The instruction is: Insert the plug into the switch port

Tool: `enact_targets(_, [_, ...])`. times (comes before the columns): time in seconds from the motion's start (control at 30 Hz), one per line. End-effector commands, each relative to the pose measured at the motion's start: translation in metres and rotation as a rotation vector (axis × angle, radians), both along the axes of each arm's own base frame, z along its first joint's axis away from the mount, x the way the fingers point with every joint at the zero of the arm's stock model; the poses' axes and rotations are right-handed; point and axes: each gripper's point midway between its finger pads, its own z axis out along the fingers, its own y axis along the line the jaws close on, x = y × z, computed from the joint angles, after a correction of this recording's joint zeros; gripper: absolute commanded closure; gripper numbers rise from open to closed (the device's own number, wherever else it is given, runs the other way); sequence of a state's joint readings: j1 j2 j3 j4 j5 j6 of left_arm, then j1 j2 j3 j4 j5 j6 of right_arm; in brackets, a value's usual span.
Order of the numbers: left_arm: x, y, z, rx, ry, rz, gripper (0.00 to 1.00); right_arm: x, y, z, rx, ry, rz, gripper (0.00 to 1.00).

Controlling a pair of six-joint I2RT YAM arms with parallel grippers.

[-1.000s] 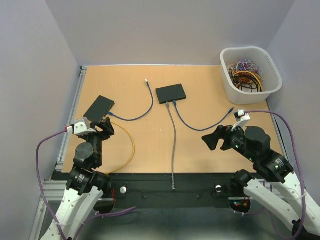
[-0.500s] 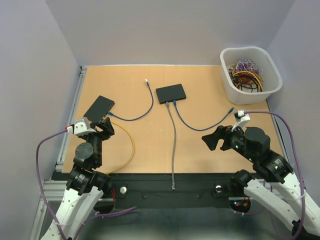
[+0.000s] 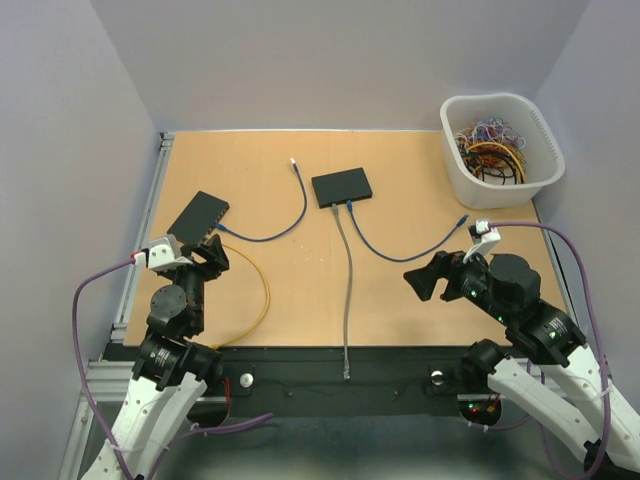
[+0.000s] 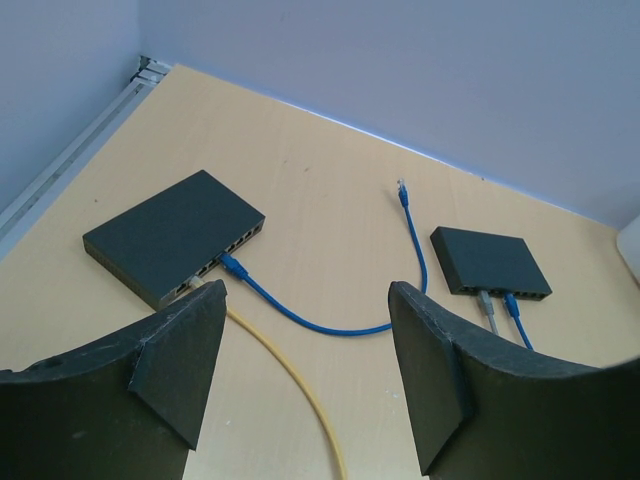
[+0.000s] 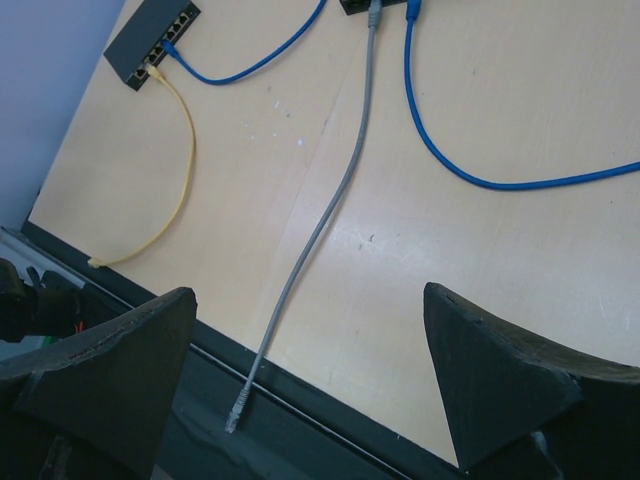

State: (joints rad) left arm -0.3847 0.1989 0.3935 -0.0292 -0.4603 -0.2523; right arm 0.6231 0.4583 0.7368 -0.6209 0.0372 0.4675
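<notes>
- While I watch from the top camera, nothing of the insertion looks begun. The left end effector (image 3: 207, 255) and the right end effector (image 3: 425, 280) both hang spread and empty above the tabletop (image 3: 305, 300).
- Three free ends lie loose in that view. A blue plug (image 3: 293, 161) lies between the left switch (image 3: 197, 215) and the centre switch (image 3: 341, 186). A second blue plug (image 3: 461, 218) is near the right end effector, and a grey plug (image 3: 346, 374) rests past the near edge. Which one the task means, I cannot tell.
- From the left wrist, my fingers (image 4: 180, 370) stand wide apart with nothing between them. The left switch turns its port row toward me, with a yellow cable (image 4: 290, 370) and a blue one seated in it.
- From the right wrist, the fingers (image 5: 500, 370) are likewise spread. The grey plug lies on the dark strip between them, untouched.
- By my reckoning everything is left: take a plug, carry it to a switch, line it up and push it home.
</notes>
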Motion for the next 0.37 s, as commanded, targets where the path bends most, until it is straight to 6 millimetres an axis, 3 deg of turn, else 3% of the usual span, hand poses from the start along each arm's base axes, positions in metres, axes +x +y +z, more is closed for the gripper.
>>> enact_targets(0.0, [-0.0014,0.0018,0.0225,-0.026,-0.059,0.006,0.23,0.0041,0.0004,0.0107,0.019,-0.048,-0.007,0.0])
enact_targets(0.33, [-0.0007,-0.001,0.0221,-0.024,-0.056,-0.008,0.23,0.0037,0.0072,0.0067,0.004,-0.037,0.034,0.0])
